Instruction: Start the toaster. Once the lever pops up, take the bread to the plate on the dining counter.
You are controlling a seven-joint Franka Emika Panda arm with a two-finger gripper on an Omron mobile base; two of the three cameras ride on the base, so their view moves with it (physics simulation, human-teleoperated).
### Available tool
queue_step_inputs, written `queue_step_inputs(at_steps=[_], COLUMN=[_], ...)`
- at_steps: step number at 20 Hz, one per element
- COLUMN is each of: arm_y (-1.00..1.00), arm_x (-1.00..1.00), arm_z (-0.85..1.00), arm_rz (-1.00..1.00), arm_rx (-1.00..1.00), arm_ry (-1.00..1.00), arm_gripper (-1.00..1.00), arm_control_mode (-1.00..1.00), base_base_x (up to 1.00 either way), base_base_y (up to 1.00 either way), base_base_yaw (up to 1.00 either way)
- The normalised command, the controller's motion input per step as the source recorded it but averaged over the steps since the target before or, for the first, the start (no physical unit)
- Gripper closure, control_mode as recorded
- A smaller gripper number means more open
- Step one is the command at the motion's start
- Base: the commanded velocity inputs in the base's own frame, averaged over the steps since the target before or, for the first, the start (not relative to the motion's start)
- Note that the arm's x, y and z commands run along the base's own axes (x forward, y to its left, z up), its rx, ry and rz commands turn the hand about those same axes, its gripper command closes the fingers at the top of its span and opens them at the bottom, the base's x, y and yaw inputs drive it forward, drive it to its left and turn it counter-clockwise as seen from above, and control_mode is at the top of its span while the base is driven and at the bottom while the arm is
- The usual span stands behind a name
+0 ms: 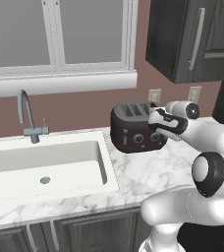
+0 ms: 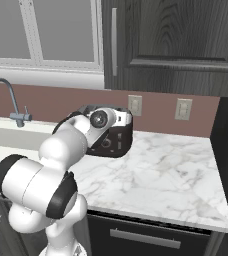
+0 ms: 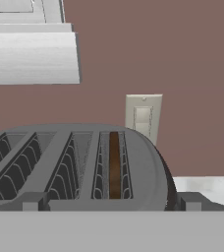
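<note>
The toaster [image 1: 133, 129] is a dark glossy box with top slots and two round knobs, standing on the marble worktop against the wall. In the hand view I look along its top [image 3: 74, 162]; the bread [image 3: 114, 165], a dark brown slice, stands sunk in the right-most slot. My gripper [image 3: 111, 203] is open, its fingertips [image 3: 33, 202] set wide apart at the toaster's near edge with nothing between them. In the left base view my hand [image 1: 164, 122] covers the toaster's right end. The lever is hidden. The plate and the dining counter are out of view.
A white sink [image 1: 6, 184] with a grey faucet [image 1: 28, 115] lies left of the toaster. Wall outlets [image 1: 154, 96] sit behind it, and a dark upper cabinet [image 2: 166, 40] hangs overhead. Bare marble worktop [image 2: 161, 170] stretches to the right, ending at a dark panel.
</note>
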Motion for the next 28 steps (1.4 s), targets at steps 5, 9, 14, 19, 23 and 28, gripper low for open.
queue_step_inputs(at_steps=[5, 9, 14, 19, 23, 28], arm_y=[0.00, 0.00, 0.00, 0.00, 0.00, 0.00], arm_x=[0.00, 0.00, 0.00, 0.00, 0.00, 0.00], arm_z=[0.00, 0.00, 0.00, 0.00, 0.00, 0.00], arm_rz=[0.00, 0.00, 0.00, 0.00, 0.00, 0.00], arm_rx=[0.00, 0.00, 0.00, 0.00, 0.00, 0.00], arm_ry=[0.00, 0.00, 0.00, 0.00, 0.00, 0.00], arm_gripper=[-1.00, -1.00, -1.00, -1.00, -1.00, -1.00], arm_control_mode=[-1.00, -1.00, -1.00, -1.00, -1.00, -1.00], base_base_x=[0.00, 0.00, 0.00, 0.00, 0.00, 0.00], base_base_y=[0.00, 0.00, 0.00, 0.00, 0.00, 0.00], base_base_yaw=[0.00, 0.00, 0.00, 0.00, 0.00, 0.00])
